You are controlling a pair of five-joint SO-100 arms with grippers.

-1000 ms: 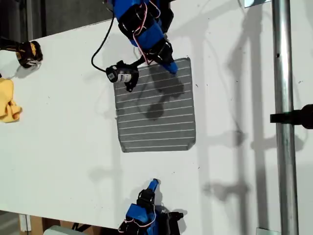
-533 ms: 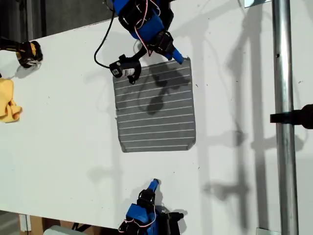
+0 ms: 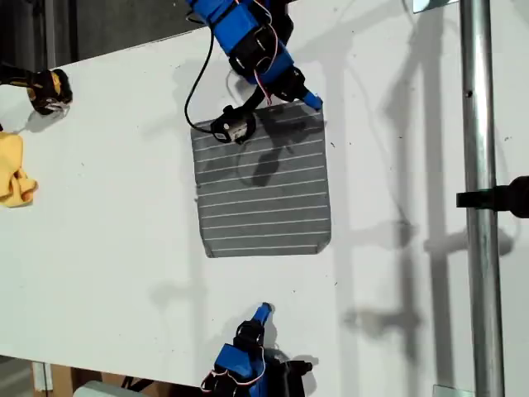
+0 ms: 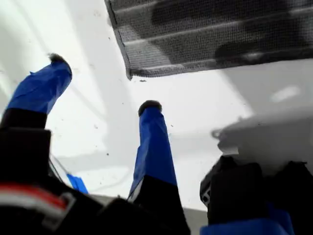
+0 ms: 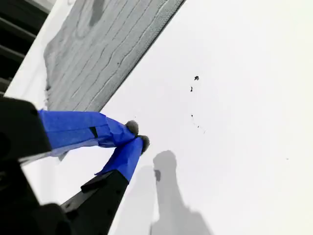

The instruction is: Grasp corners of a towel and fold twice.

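Note:
The grey white-striped towel [image 3: 263, 194] lies flat in the middle of the white table. My first gripper [image 3: 302, 94] hovers at the towel's far corner [image 3: 319, 106] on the exterior view's right. In the first wrist view that gripper [image 4: 103, 83] is open, with bare table between its blue fingers and a towel corner [image 4: 129, 74] just ahead. My second gripper [image 3: 262, 311] rests near the table's front edge, a short way off the towel's near edge. Its fingertips [image 5: 132, 127] are shut on nothing, and the towel [image 5: 102, 54] lies beyond them.
A crumpled yellow cloth [image 3: 12, 169] lies at the exterior view's left edge, with a black and yellow object [image 3: 48, 89] behind it. A metal pole [image 3: 479, 207] runs upright along the exterior view's right. A wrist camera on a cable [image 3: 231, 128] hangs over the towel's far edge.
My first gripper has swung off the towel's far edge toward its far corner on the exterior view's right, its dangling camera following. The second arm has stayed put.

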